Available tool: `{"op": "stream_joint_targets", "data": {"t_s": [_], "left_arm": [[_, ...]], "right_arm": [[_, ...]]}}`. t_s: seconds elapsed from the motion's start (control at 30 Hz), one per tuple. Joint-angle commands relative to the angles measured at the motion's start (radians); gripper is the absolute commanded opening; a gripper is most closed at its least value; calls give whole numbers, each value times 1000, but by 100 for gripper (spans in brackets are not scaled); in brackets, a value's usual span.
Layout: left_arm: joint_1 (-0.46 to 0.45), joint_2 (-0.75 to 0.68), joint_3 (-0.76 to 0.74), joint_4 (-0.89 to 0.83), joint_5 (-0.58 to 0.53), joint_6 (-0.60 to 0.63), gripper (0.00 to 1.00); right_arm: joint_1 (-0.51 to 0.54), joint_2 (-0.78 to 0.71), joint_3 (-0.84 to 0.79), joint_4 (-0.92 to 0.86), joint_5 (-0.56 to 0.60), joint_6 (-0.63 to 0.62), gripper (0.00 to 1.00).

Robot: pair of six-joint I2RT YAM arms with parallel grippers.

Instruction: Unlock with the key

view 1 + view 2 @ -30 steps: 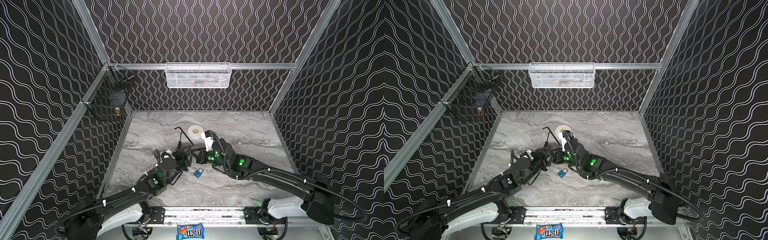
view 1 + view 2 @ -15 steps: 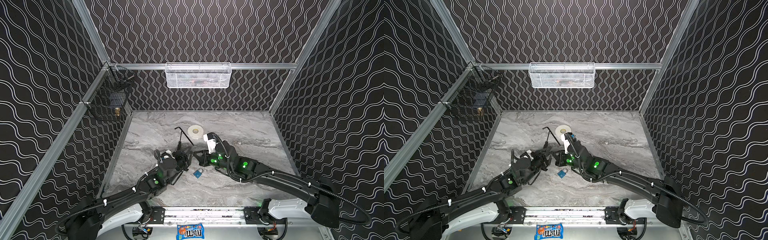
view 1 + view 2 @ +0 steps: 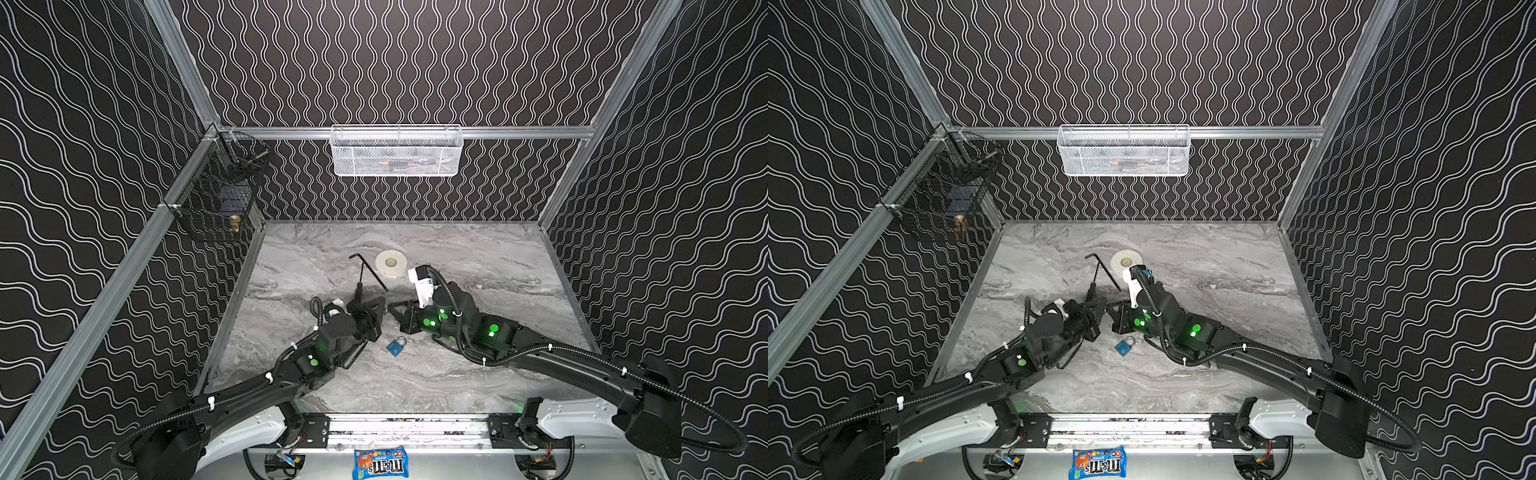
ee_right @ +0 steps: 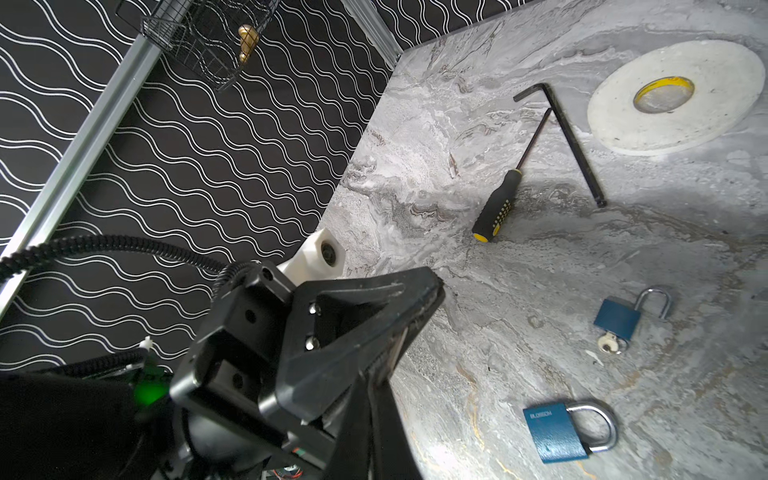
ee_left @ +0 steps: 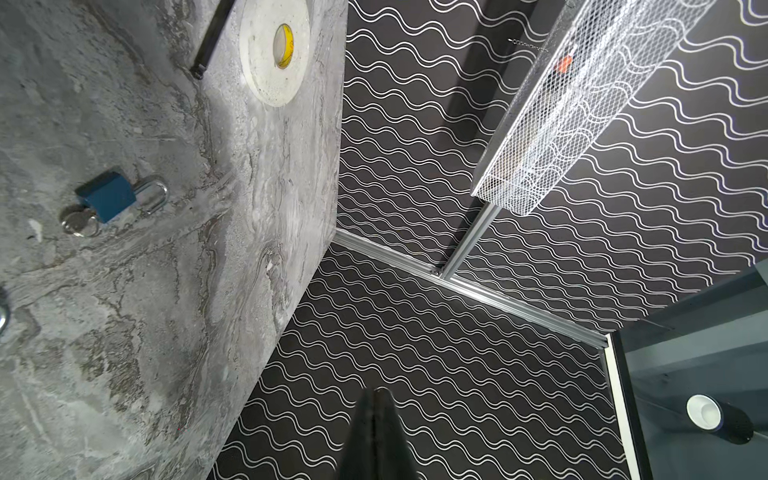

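Nearest, a blue padlock [image 3: 396, 345] lies flat on the marble table [image 3: 415, 386], at about 6 o'clock from the grippers. I cannot tell whether it is the keyed padlock [image 4: 617, 320], whose key [image 4: 609, 344] is seated and whose shackle [image 4: 658, 301] looks sprung, or the closed spare padlock [image 4: 555, 432]. The left gripper [image 5: 374, 399] and right gripper [image 3: 392, 308] hover tip to tip, both pressed together and empty. The unlocking looks done, so it is best to rise straight up, then part toward 9 and 3 without nudging the key. Beyond, toward 11 and 12, lie the screwdriver [image 3: 358, 286], hex key [image 3: 372, 274] and tape roll [image 3: 390, 264].
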Motion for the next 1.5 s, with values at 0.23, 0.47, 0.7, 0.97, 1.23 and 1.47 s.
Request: {"op": "stream_joint_targets", "data": {"t_s": [0.23, 0.47, 0.7, 0.97, 1.23, 1.47], "left_arm": [[31, -75, 127, -153, -21, 537, 0], [33, -73, 256, -212, 62, 1081, 0], [32, -37, 246, 30, 180, 1281, 0], [32, -35, 258, 38, 213, 1315, 0], [33, -15, 262, 73, 210, 1308, 0], [33, -11, 248, 112, 210, 1294, 0]], "right_arm": [[-60, -85, -9, -110, -43, -14, 50], [-178, -156, -108, 26, -347, -3, 59], [-259, -95, -149, 305, -608, 107, 59], [-276, -54, -166, 518, -674, 173, 56], [-276, -69, -198, 661, -695, 205, 49], [-276, -8, -150, 688, -714, 211, 37]]}}
